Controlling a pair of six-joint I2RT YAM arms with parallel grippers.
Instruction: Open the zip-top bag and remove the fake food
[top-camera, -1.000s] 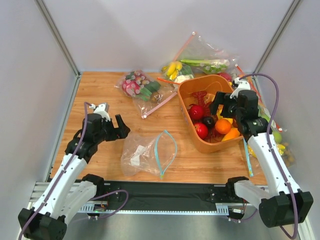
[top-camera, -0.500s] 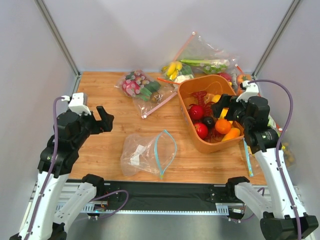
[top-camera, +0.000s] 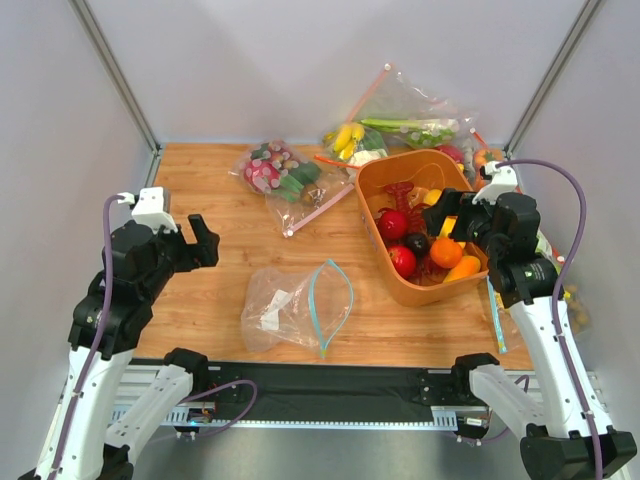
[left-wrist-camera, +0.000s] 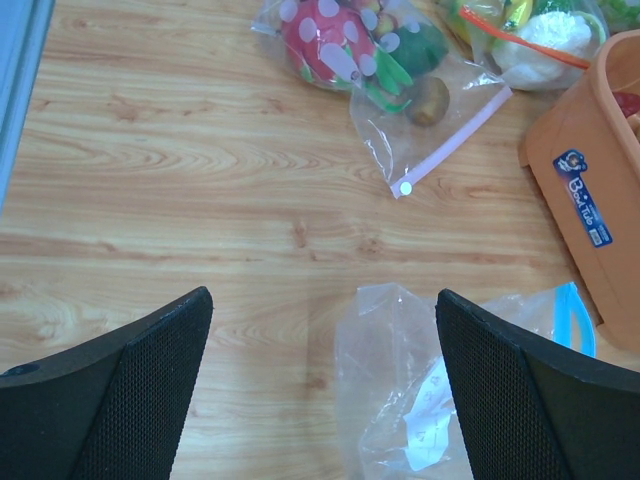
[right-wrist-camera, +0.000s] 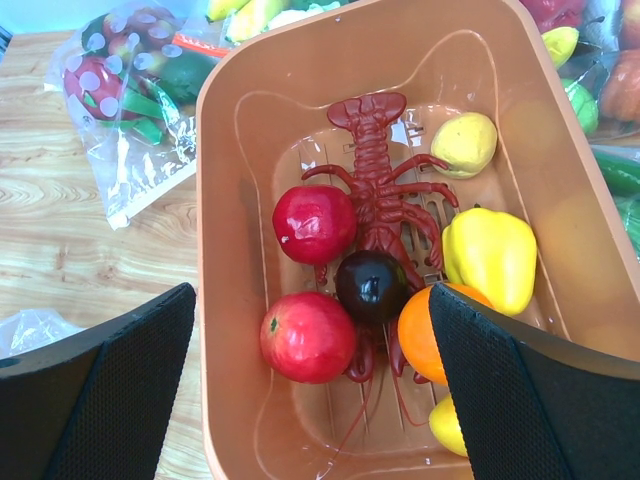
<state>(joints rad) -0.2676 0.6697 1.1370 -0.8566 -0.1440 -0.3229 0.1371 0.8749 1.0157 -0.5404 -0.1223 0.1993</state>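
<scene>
Wooden desk (top-camera: 220, 195) surface, enclosed by plain white walls (top-camera: 300, 60) on three sides.

1. Zip-top bag (top-camera: 285, 308): lies flat close to the near edge, about midway along it. Its teal zip strip (top-camera: 331, 295) is parted into an open loop that faces the right edge. A white label (top-camera: 272, 305) shows through the plastic.
2. Fake food (right-wrist-camera: 371, 286): sits inside the orange basket (top-camera: 372, 215) toward the right edge, apart from the bag. Contents visible in the right wrist view: two red fruits (right-wrist-camera: 314, 223), one dark fruit touching both, one orange fruit (right-wrist-camera: 425, 330) and several yellow pieces (right-wrist-camera: 490, 255). A red lobster (right-wrist-camera: 385, 165) lies beneath them.
3. Left gripper (top-camera: 201, 241): raised above the desk near the left edge, well apart from the bag. Jaws stand wide apart, with nothing between them.
4. Right gripper (top-camera: 447, 214): raised over the basket near the right edge. Jaws stand wide apart, with no contact to the fruit.
5. Other stock: a clear bag with a pink strip (top-camera: 290, 175) lies at the far edge; more filled bags (top-camera: 410, 125) are stacked in the far right corner.
</scene>
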